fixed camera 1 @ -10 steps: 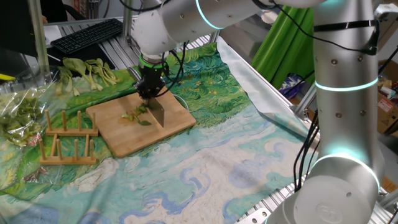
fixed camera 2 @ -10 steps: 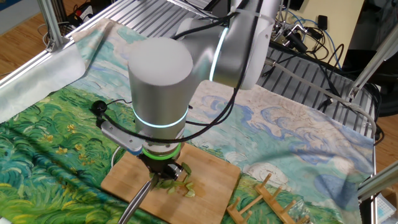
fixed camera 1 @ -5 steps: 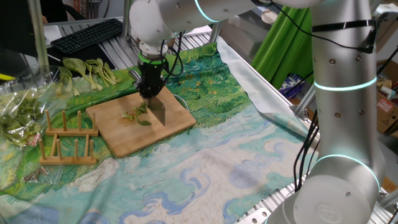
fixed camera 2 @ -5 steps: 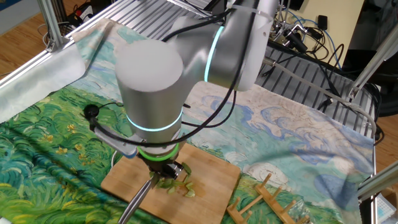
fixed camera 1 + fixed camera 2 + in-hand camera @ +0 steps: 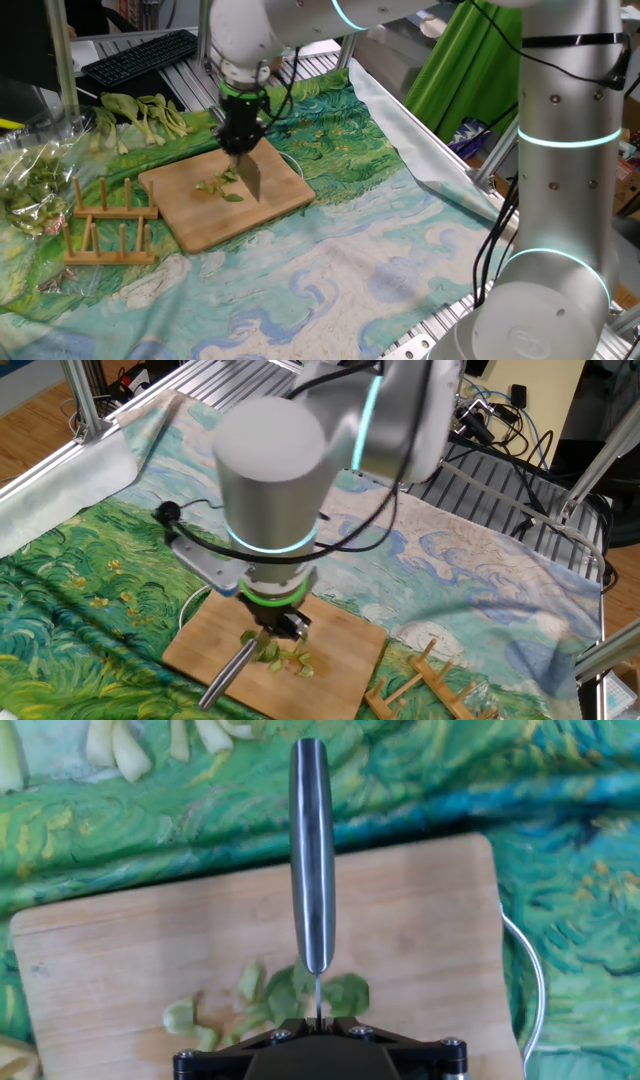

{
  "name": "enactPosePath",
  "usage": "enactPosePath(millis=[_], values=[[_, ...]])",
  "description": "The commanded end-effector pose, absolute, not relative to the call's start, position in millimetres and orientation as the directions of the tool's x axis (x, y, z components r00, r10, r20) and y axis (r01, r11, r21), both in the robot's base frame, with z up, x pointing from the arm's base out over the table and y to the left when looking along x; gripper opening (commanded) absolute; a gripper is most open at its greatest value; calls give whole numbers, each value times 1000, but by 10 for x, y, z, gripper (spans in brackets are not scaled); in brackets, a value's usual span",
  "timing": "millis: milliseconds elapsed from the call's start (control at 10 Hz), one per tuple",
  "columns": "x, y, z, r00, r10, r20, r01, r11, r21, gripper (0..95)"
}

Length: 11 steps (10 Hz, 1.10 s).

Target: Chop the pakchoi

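Pincer [image 5: 240,150] gripping knife [image 5: 249,176] above pakchoi [image 5: 219,186]

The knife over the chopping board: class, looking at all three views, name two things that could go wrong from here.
1. The pakchoi lies in small loose bits on the cutting board; a chop from the knife held in the gripper may scatter them onto the cloth.
2. The bits spread left of the blade's line in the hand view, so a cut could miss several.

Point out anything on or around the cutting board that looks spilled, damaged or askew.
Nothing stands out. The pakchoi bits lie together on the cutting board, none on the cloth, under the knife in the hand.
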State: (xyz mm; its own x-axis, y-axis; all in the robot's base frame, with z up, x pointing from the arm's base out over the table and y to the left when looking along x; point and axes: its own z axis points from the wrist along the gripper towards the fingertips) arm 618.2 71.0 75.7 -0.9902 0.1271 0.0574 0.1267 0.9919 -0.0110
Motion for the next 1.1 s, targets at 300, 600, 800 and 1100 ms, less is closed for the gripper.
enactPosePath(millis=[300, 600, 800, 1100], values=[[5920, 1090, 1013, -976, 210, 54, 209, 978, -22, 0], [5794, 1272, 1071, -979, 199, 51, 198, 980, -20, 0], [5731, 1415, 1090, -973, 224, 53, 223, 975, -21, 0], [5719, 1475, 1070, -965, 255, 62, 254, 967, -21, 0]])
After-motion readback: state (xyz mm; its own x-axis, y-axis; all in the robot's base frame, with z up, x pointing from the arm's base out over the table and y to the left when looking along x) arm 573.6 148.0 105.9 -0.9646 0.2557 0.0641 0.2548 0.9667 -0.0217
